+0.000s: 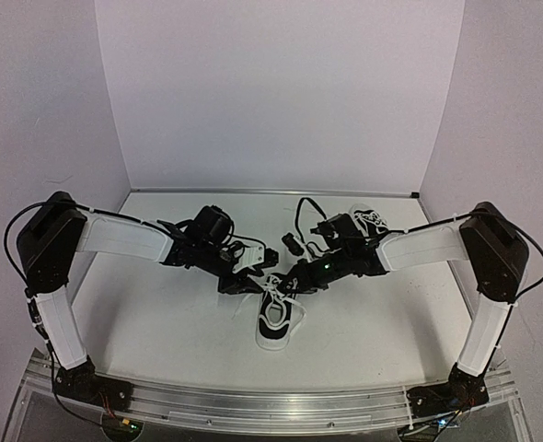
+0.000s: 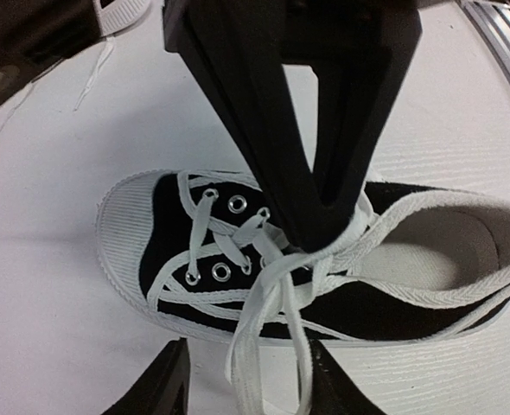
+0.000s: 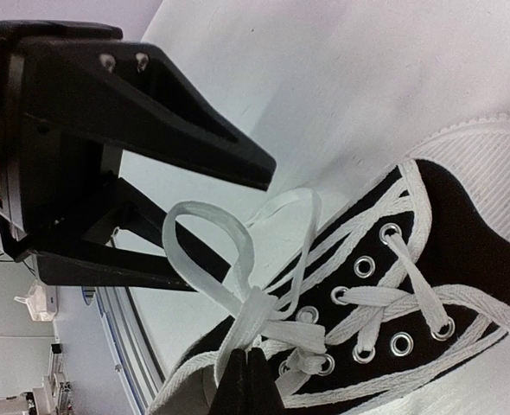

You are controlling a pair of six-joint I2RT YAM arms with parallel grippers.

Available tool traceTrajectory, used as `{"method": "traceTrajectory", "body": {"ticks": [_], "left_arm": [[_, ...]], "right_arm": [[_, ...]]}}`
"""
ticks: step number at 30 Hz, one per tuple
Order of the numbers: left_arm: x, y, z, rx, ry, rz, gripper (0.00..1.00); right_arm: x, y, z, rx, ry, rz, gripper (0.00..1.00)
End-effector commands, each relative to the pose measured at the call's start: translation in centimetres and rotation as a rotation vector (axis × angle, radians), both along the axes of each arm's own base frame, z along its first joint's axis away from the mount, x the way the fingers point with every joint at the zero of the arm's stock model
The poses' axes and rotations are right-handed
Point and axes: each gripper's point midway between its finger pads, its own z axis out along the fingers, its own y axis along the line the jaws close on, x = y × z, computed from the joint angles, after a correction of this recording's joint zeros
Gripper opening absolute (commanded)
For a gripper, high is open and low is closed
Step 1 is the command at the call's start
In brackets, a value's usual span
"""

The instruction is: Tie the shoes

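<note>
One of the shoes (image 1: 279, 324), a black sneaker with a white toe cap (image 2: 124, 232), lies mid-table with both grippers over its laces. My right gripper (image 3: 253, 361) is shut on the white lace just behind the knot, over the shoe's tongue (image 3: 462, 216). A lace loop (image 3: 194, 226) stands up from that knot. It passes between the spread fingers of my left gripper (image 2: 248, 350), which is open, and two strands hang between its fingertips without being pinched. The second shoe (image 1: 368, 221) lies at the back right, behind the right arm.
An aluminium rail (image 1: 271, 403) runs along the table's near edge, where both arm bases are bolted. White walls (image 1: 281, 92) close the table at the back and sides. The two grippers (image 1: 270, 279) are almost touching above the shoe.
</note>
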Motion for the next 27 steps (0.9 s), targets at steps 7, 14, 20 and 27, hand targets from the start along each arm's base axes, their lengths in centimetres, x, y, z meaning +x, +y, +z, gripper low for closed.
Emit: {"method": "traceTrajectory", "body": {"ticks": [7,14,20,27], "left_arm": [[-0.3,-1.0,0.6,-0.014,0.020,-0.019,0.08],[-0.3,-0.7,0.5,-0.010,0.030,0.007,0.00],[-0.3,-0.2,0.0,0.006,0.032,0.031,0.00],[0.2,0.8,-0.5,0.035,0.008,0.085,0.00]], "right_arm": [[1.9,-1.1,3.3,0.007,-0.110,-0.084,0.00],[2.3,-2.4,2.5,-0.033,-0.107,-0.134,0.00],[2.3,-3.6,1.6,-0.078,-0.106,-0.174,0.00],[2.5,-5.4,1.2,-0.112,-0.109,-0.223,0.00]]}}
